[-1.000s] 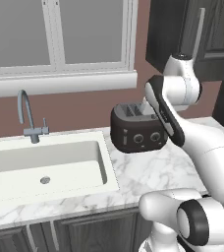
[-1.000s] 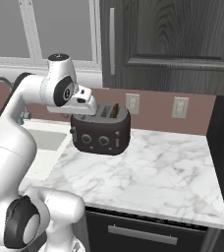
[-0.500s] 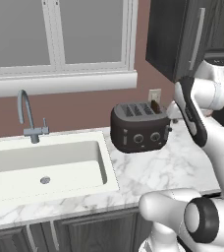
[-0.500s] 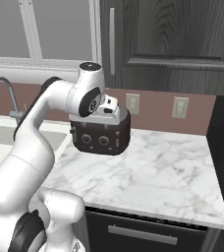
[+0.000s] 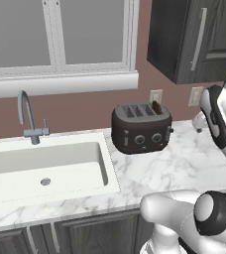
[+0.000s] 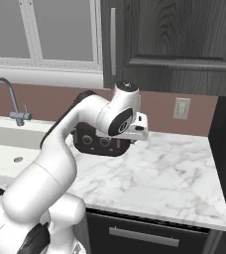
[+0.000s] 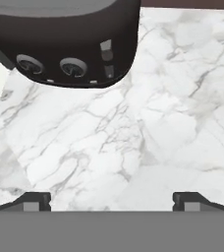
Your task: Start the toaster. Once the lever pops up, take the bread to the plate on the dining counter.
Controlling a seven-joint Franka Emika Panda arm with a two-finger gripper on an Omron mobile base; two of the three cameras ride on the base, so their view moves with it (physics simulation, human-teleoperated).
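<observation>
**Toaster on the marble worktop, jaws wide and empty**

The toaster [image 5: 141, 130] is a dark, glossy, rounded box with four slots on top and two silver-rimmed knobs on its front. It stands on the marble worktop [image 5: 184, 163], just right of the sink [image 5: 45, 168] and near the far wall. A dark brown slice of bread [image 5: 156, 107] sticks up from its rightmost slot. In the hand view the gripper [image 7: 112, 199] hangs above bare marble, jaws spread wide, holding nothing, toaster [image 7: 65, 42] ahead.

In the right base view the arm [image 6: 85, 134] hides most of the toaster [image 6: 87, 141].
</observation>
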